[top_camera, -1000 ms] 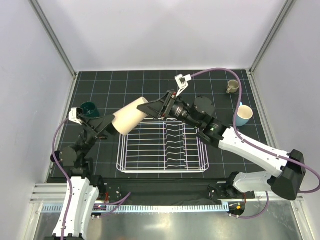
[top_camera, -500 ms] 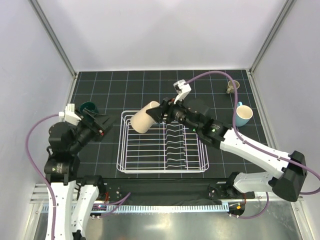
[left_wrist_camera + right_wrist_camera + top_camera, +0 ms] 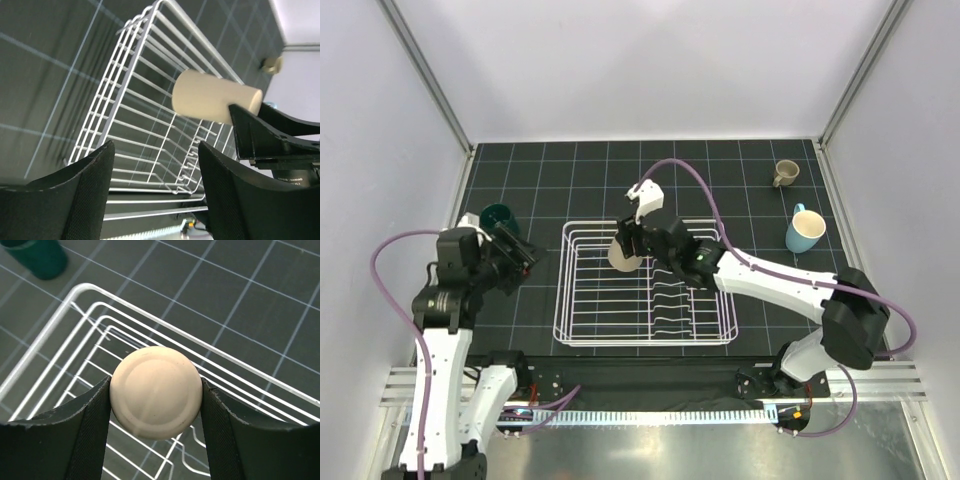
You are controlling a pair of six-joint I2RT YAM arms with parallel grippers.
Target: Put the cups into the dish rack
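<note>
My right gripper [image 3: 628, 243] is shut on the beige handleless cup [image 3: 621, 254], its base toward the wrist camera [image 3: 156, 402], held over the far left part of the white wire dish rack [image 3: 560, 305]. The right wrist view shows the rack's wires [image 3: 75, 291] just below the cup. My left gripper [image 3: 521, 253] is open and empty, left of the rack, looking across at the rack [image 3: 142, 75] and the held cup [image 3: 212, 97]. A dark teal mug [image 3: 498, 216] stands left of the rack. A light blue mug [image 3: 806, 230] and a small tan mug [image 3: 785, 173] stand at the right.
The teal mug also shows at the top left of the right wrist view [image 3: 42, 257]. The tan mug [image 3: 271, 64] shows far off in the left wrist view. The rack's wavy dividers [image 3: 670, 290] fill its right half. White walls enclose the dark gridded mat.
My right gripper has carried the beige cup down over the rack's far left part. My left arm has drawn back to the left, away from the cup.
</note>
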